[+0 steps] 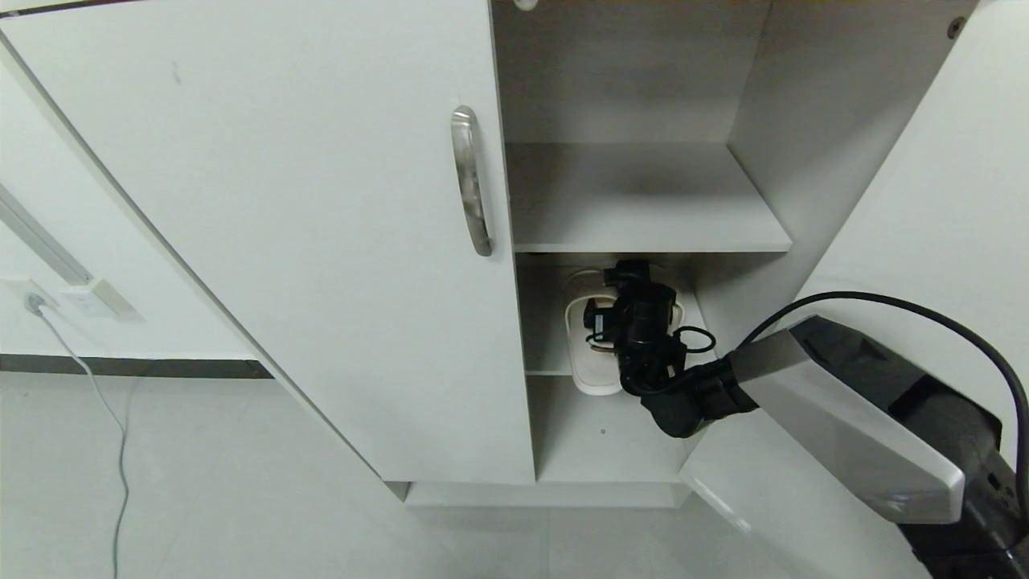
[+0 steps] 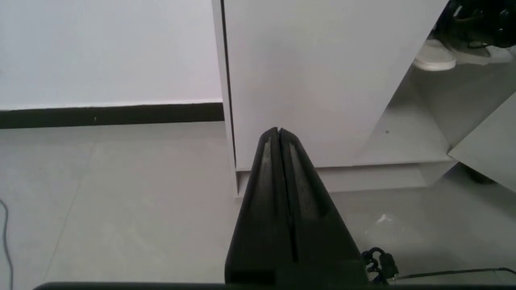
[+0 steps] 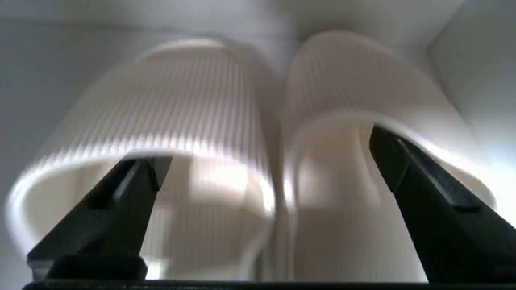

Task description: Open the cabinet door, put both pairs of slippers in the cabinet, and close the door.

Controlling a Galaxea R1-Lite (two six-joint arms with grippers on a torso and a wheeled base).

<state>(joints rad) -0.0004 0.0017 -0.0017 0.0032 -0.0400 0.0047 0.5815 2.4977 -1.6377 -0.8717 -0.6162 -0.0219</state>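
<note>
Pair of white slippers (image 1: 585, 358) lay side by side, touching, on the lower inner shelf (image 1: 547, 354) of the cabinet (image 1: 772, 121). Their ribbed straps pointed toward the back of the compartment and their heel ends reached the shelf's front edge.

The right gripper (image 3: 260, 153) was inside that same compartment, directly over the pair. Its jaws were spread wide, with one finger in front of each slipper's opening. Nothing was clamped between them, and whether the fingers touched the slippers could not be told. The right arm (image 1: 836, 402) entered from the lower right, past the open right door (image 1: 949, 209).

The left gripper (image 2: 278, 138) was held well above the floor (image 2: 121, 201), back from the cabinet. Its two fingers were pressed flat together with nothing between them.

The left door (image 1: 265, 225) was closed and carried a vertical metal handle (image 1: 472, 181) at its inner edge. An upper shelf (image 1: 643, 201) lay above the slippers' compartment, and a bottom compartment (image 1: 595, 434) lay below it.

At far left a grey cable (image 1: 120, 450) ran from a wall socket (image 1: 34, 303) down to the floor.
</note>
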